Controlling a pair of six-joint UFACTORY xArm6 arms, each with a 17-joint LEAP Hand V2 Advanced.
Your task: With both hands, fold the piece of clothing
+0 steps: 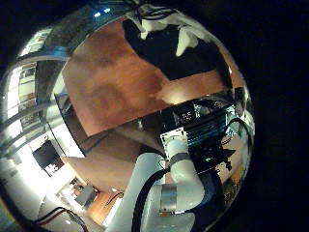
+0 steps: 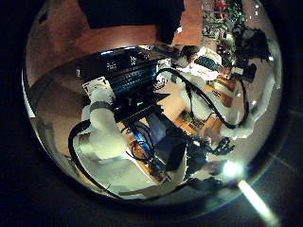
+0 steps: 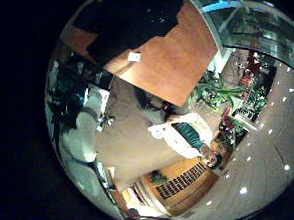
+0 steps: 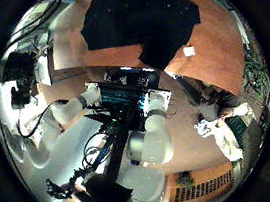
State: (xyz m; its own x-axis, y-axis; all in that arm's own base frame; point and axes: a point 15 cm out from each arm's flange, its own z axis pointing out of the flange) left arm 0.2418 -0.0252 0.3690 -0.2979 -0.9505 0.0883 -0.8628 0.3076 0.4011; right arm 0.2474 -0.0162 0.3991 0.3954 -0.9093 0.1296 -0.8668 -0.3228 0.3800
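Observation:
A dark piece of clothing (image 4: 139, 20) lies spread flat on the wooden table (image 4: 218, 44), some way below the right palm. It also shows on the table in the right little finger side palm view (image 3: 128, 19), the left little finger side palm view (image 1: 179, 58) and the left thumb side palm view (image 2: 133, 14). Both palms are raised well away from it. White parts of my left hand (image 1: 154, 19) show at the view's edge in front of the clothing. My right hand's fingers are not in view. Nothing touches the clothing.
A small white tag (image 4: 189, 50) lies on the bare table beside the clothing, and shows in the right little finger side palm view too (image 3: 134, 57). Two white arms (image 4: 144, 130) rise from the table's near edge (image 4: 121, 73). Bare wood surrounds the clothing.

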